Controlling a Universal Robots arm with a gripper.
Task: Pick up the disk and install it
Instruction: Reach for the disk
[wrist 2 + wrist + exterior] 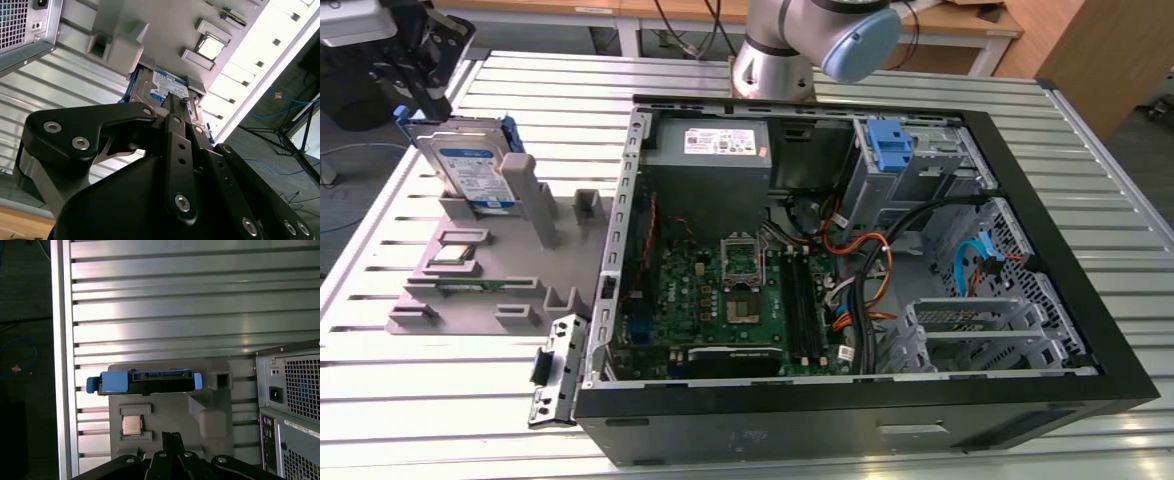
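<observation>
The disk (470,165) stands upright on its edge in the grey holder (474,285), at the exterior view's left of the open computer case (1067,340). The gripper (171,436) hangs above it (not touching), its fingers pressed together and holding nothing

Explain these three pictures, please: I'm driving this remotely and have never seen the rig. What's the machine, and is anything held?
The machine is one robot arm standing at a slatted metal table. The exterior view takes in the whole scene: an open computer case and, toward the exterior view's left, a grey holder where the disk stands on edge. Both wrist views ride on the arm and look past its tool at that disk. The tool is shut, holds nothing and hangs near the disk, apart from it.
</observation>
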